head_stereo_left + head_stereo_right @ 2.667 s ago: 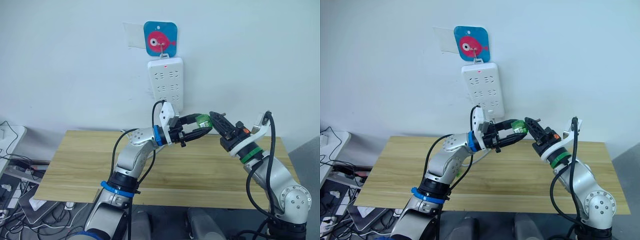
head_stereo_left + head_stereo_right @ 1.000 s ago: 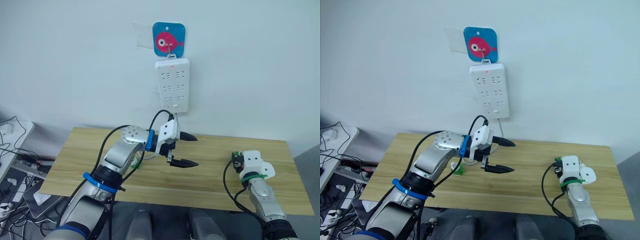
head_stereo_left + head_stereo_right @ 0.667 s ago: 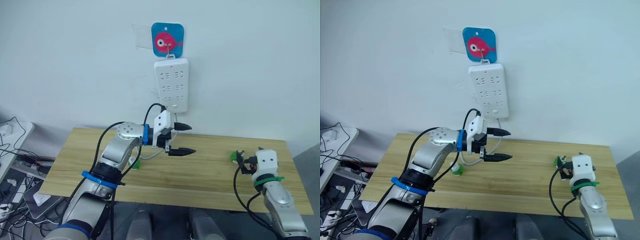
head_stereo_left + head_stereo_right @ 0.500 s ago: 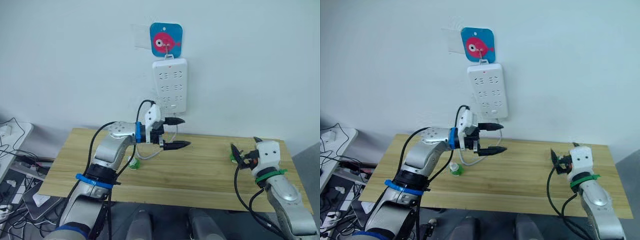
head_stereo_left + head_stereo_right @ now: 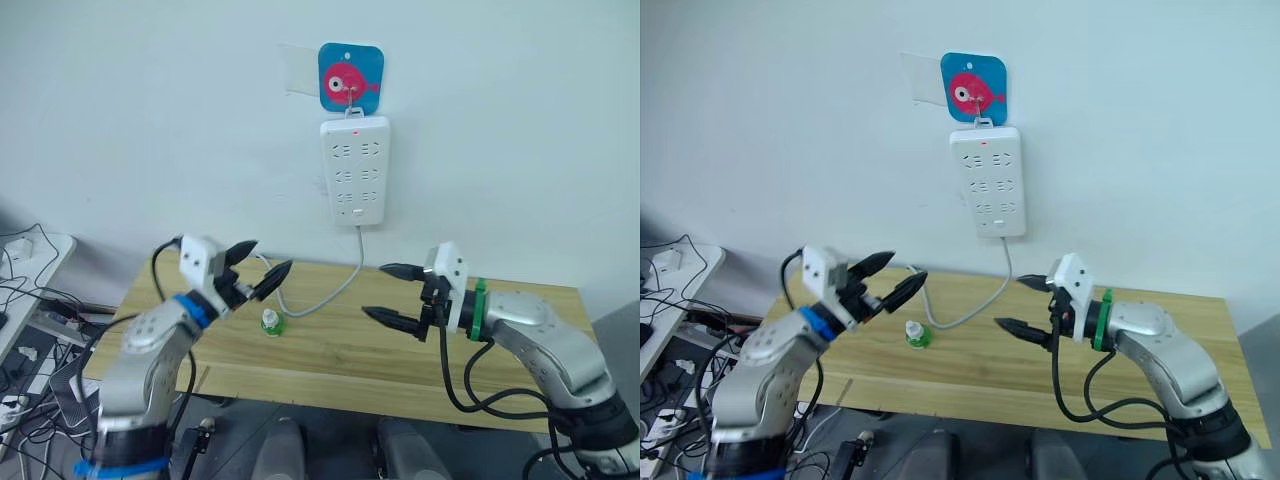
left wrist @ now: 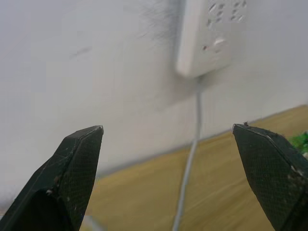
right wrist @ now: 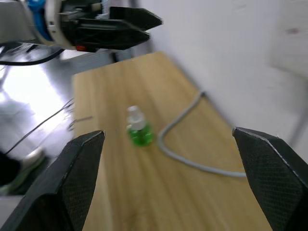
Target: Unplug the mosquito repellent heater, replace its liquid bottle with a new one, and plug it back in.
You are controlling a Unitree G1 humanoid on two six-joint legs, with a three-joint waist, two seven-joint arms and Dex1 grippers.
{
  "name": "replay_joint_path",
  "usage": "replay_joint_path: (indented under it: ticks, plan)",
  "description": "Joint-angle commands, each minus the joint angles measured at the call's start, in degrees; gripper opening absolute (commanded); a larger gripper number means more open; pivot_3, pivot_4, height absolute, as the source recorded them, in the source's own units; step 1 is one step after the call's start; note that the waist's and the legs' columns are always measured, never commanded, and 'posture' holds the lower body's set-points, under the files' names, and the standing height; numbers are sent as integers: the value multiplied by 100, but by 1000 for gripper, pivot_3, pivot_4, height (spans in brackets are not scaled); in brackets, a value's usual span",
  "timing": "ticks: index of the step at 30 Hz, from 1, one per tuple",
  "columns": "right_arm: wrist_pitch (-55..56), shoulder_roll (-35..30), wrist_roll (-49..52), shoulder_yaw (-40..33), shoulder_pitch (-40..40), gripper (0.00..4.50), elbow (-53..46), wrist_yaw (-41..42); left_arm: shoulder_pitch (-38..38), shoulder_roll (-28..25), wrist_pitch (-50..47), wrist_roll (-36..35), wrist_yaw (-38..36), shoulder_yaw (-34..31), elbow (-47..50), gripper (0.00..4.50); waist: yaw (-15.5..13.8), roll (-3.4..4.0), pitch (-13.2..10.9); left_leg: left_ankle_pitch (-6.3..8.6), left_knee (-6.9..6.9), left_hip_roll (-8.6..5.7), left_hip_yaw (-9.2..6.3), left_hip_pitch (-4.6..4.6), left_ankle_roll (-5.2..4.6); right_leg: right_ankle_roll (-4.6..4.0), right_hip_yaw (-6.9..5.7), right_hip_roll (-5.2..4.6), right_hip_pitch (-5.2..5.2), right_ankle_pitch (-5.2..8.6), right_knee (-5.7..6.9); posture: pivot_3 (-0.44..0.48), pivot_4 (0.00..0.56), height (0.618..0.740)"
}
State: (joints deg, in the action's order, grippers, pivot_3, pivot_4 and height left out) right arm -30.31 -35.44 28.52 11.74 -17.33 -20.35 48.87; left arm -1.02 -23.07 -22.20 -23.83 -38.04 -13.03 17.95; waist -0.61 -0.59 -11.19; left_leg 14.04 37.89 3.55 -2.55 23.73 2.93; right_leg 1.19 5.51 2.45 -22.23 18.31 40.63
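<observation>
1. Left tool (image 5: 256,269): fingers spread apart, holding nothing. It hovers above the left end of the wooden surface (image 5: 330,350), tips pointing toward the wall and the middle of the surface.
2. Right tool (image 5: 393,295): fingers wide apart, nothing between them, touching nothing. It hangs over the middle-right of the surface, tips pointing toward the left tool.
3. A small green liquid bottle (image 5: 270,322) with a pale cap stands upright on the surface, between the two tools and nearer the left one. The right wrist view shows it too (image 7: 139,131), beside a bend of the grey cable (image 7: 190,161).
4. I cannot make out the mosquito repellent heater anywhere in the current views; neither tool carries it.
5. The white power strip (image 5: 355,171) hangs on the wall from a hook on a blue square plaque with a pink fish (image 5: 351,79). A small red light shows at the strip's top. Its cable drops down onto the surface. No readable writing or brand on anything.
6. Versus 0.5 s ago: the left arm has pulled back from the centre toward the left edge; the right tool, then low at the right end near a green item, is now raised and swung inward. The camera has also shifted. 2.7 s ago both tools met at a green-collared object in mid-air; now both are empty.
</observation>
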Motion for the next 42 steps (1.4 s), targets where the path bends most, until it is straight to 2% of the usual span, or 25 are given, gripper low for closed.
replay_joint_path:
  ticks: [1, 5, 9, 20, 32, 42]
  plan:
    - [76, -38, 45, 85, -301, 4445, 275, 600, 704, 25, 432, 110, 56, -30, 513, 4500, -62, -6, -4, 0, -3, -1, 1, 0, 0, -1, 1, 0, 1, 1, -5, 213, 206, 740]
    - [26, 58, 50, 201, -602, 4445, 458, 950, 1355, 154, 989, 353, 128, 44, 391, 4500, -115, -14, -19, 2, -6, 0, 1, 3, 1, -1, -1, -3, 3, 1, -18, 220, 216, 740]
    - [-97, 135, 35, 379, -809, 4445, 432, 1169, 1601, 312, 1845, 956, 278, 333, -479, 4500, -150, -13, -38, 2, -10, -3, -1, 4, 0, -2, -3, -5, 6, 1, -28, 209, 225, 740]
    - [-442, 78, 37, 320, -855, 4445, 127, 1158, 754, 849, 3442, 1382, 447, 760, -2824, 4500, -187, -26, -110, 3, -11, -2, 0, 8, 1, -2, -7, -6, 5, 0, -33, 150, 237, 740]
    - [-1067, -183, 194, 33, -830, 4445, -350, 1043, -431, 1057, 4600, 1696, 360, 1067, -5081, 4500, -124, -27, -113, 3, -10, -5, -8, 10, 1, -2, -14, -5, 6, 0, -33, 118, 230, 740]
    - [-1302, -265, 320, -138, -850, 4445, -488, 902, -830, 1158, 5179, 1753, 640, 960, -6172, 4500, -70, -28, -112, 3, -9, -7, -14, 12, 1, -1, -19, -4, 6, -1, -31, 95, 213, 740]
